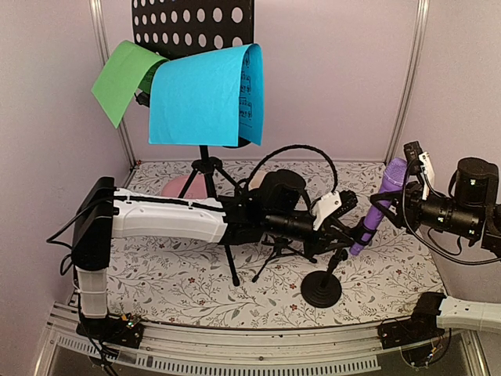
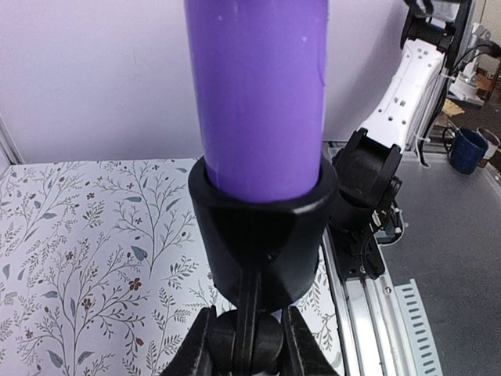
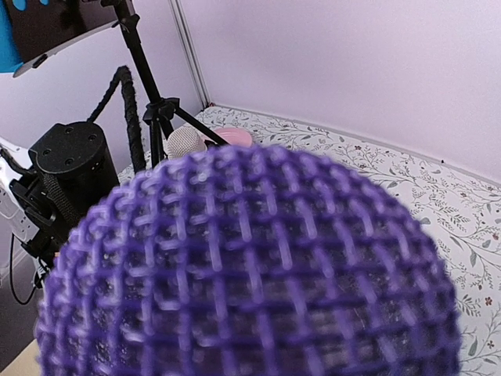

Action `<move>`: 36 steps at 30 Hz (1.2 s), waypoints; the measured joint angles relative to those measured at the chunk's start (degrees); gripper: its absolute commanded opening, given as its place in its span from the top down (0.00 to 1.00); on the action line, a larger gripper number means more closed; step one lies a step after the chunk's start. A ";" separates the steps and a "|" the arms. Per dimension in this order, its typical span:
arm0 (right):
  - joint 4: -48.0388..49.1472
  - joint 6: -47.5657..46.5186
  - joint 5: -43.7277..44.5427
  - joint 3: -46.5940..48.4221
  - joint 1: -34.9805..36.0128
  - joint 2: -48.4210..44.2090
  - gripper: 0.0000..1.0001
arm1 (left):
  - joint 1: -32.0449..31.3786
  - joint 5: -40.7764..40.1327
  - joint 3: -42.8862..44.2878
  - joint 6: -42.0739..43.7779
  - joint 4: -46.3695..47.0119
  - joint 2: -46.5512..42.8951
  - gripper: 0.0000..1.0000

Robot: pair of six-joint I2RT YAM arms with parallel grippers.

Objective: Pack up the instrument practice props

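Purple microphone (image 3: 250,266) in mic support (image 2: 262,243) | left fingers (image 2: 301,348) clamp support | wall (image 1: 462,94) near

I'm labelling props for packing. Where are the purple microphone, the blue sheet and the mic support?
purple microphone (image 1: 381,205), top view, on its handle.
blue sheet (image 1: 200,98), top view, middle of the paper.
mic support (image 1: 322,292), top view, on its round base.

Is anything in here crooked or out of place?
Yes. The green sheet hangs crooked off the left side of the black rack, and the blue sheet curls forward at its right edge. The purple microphone leans in its support.
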 measured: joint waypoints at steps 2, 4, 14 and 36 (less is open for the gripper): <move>-1.03 -0.07 0.15 1.07 0.22 -0.11 1.00 | -0.28 -0.35 -1.46 -0.72 2.60 -0.79 1.00; -1.62 -0.09 0.57 1.75 0.35 -0.70 1.00 | -0.48 -0.63 -1.64 -0.96 3.87 -0.90 1.00; -1.51 -0.24 0.31 2.08 0.35 -4.44 1.00 | -1.60 -2.23 -0.79 0.81 5.16 -0.90 1.00; 7.48 -4.57 -2.78 20.85 -0.46 -0.52 1.00 | -0.63 -6.91 -3.65 2.73 0.35 2.47 1.00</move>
